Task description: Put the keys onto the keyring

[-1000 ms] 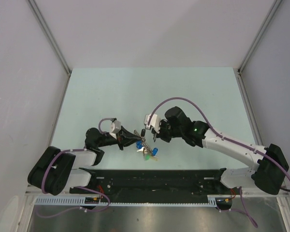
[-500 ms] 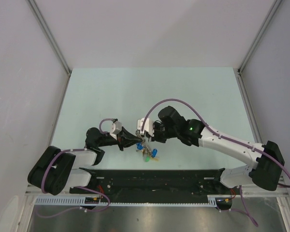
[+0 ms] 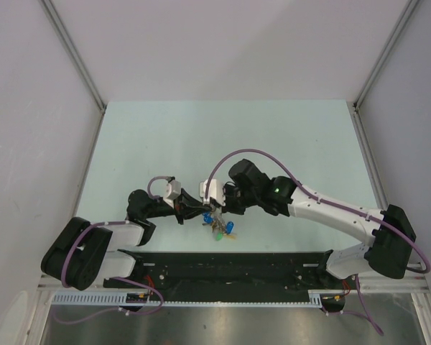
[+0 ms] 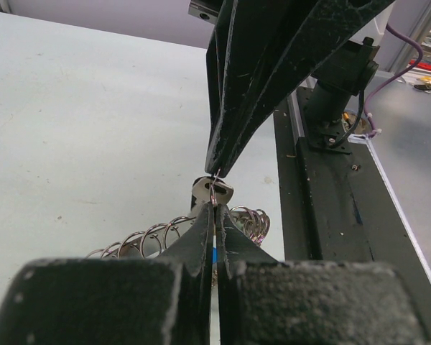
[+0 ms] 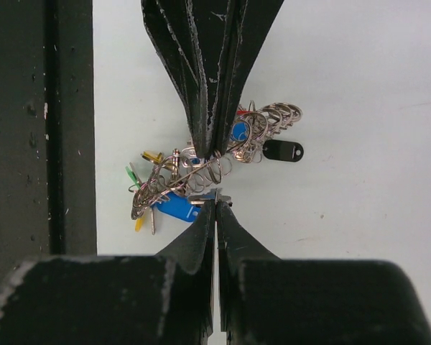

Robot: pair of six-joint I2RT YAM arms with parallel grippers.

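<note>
The keyring (image 5: 174, 182) is a tangle of thin silver wire loops carrying keys with blue (image 5: 175, 207), yellow and green heads, low over the table near the front. In the top view the bunch (image 3: 220, 226) hangs just under both gripper tips. My left gripper (image 4: 215, 208) is shut, pinching a thin loop of the ring wire at its tip. My right gripper (image 5: 217, 204) is shut on a small silver key (image 5: 203, 198), whose head (image 4: 212, 190) meets the left tip. The two grippers face each other tip to tip (image 3: 210, 208).
A black oval tag (image 5: 282, 151) sticks out of the bunch on the far side. The black base rail (image 3: 223, 262) runs along the near table edge, close to the keys. White enclosure walls stand to the left, right and back.
My right arm has swung left, carrying its key up to the left gripper's tip. The left arm and the bunch have stayed put.
</note>
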